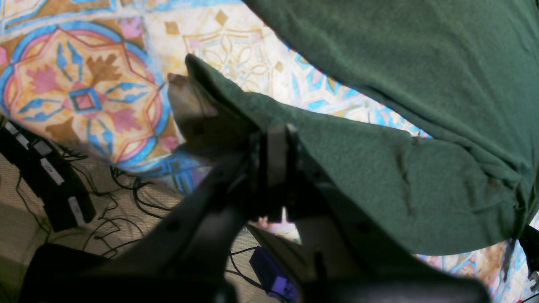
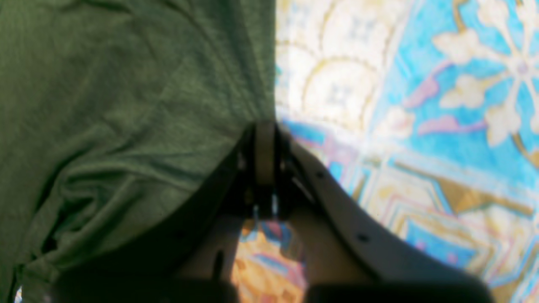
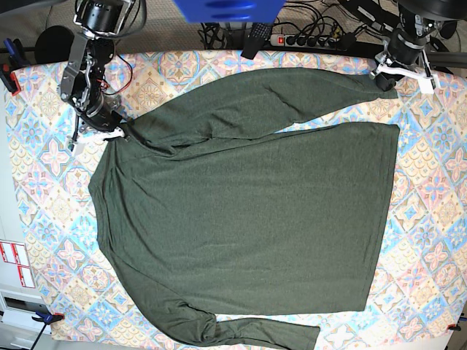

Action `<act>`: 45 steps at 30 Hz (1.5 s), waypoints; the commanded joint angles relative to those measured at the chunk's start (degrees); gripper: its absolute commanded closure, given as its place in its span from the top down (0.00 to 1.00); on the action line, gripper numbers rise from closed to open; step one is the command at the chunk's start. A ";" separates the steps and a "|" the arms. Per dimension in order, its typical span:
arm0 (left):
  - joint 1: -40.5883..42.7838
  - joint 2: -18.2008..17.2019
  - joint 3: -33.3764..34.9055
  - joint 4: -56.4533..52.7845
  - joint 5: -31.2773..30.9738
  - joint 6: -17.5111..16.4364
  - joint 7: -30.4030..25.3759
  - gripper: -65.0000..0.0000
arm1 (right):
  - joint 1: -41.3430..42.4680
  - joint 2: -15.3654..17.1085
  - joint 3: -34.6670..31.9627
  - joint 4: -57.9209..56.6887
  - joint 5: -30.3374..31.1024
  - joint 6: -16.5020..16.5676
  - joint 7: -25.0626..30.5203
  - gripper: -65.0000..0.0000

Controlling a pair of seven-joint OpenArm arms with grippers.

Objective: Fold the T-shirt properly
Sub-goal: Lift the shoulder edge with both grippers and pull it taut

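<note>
The dark olive-green T-shirt lies spread flat on the patterned table, shoulders to the left and hem to the right. One long sleeve runs along its far edge, the other along the near edge. At the far-left shoulder, my right gripper is shut on the fabric's edge; the right wrist view shows the T-shirt pinched at the closed right gripper. My left gripper is at the far right, shut on the far sleeve's cuff. In the left wrist view the sleeve drapes from the closed left gripper.
A power strip with cables runs behind the table's far edge, and a blue object hangs above it. Black boxes and loose cables lie on the floor beyond the table edge. Clamps grip the table's left corners.
</note>
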 commanded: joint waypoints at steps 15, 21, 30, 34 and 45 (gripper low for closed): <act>3.93 -1.28 -6.13 3.16 10.80 -7.04 -1.11 0.00 | -8.53 2.93 0.40 3.83 16.66 0.27 -0.29 0.00; -1.61 -1.28 -9.56 3.60 11.24 -7.04 -1.02 0.00 | -8.09 2.93 0.22 3.65 16.66 0.27 -0.29 0.00; -15.24 -1.28 -9.12 3.34 11.42 -6.86 -0.76 0.00 | -2.11 2.93 -0.04 3.21 16.66 0.27 -0.38 0.00; -22.18 -1.19 -9.29 1.14 11.42 -6.86 2.84 0.00 | -2.11 2.93 0.05 3.21 16.66 0.27 -0.38 0.00; -33.88 -1.11 -7.89 -16.53 11.42 -6.86 6.45 0.00 | 1.67 2.93 -0.04 3.21 16.66 0.27 -0.38 0.00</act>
